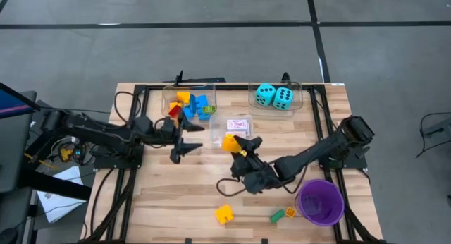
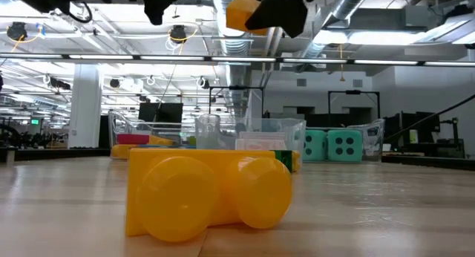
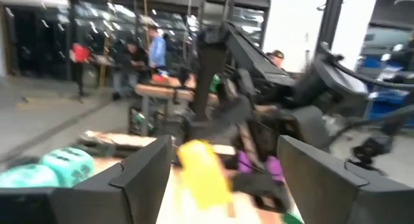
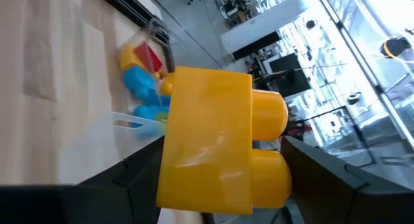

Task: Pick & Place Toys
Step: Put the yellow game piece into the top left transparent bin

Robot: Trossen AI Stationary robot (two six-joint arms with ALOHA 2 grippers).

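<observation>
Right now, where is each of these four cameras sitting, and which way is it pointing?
High view: above the table, looking down; both arms show.
Low view: at table-top height, behind a yellow brick; the arms hang above.
Left wrist view: past the open left gripper towards the right arm.
Right wrist view: along the right gripper, holding a yellow brick.
Shared: high and low views show the turquoise dice.

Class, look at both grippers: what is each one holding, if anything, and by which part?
The right gripper holds a yellow brick by its flat base and stud ends, studs pointing at one finger. The left gripper is open and holds nothing.
</observation>
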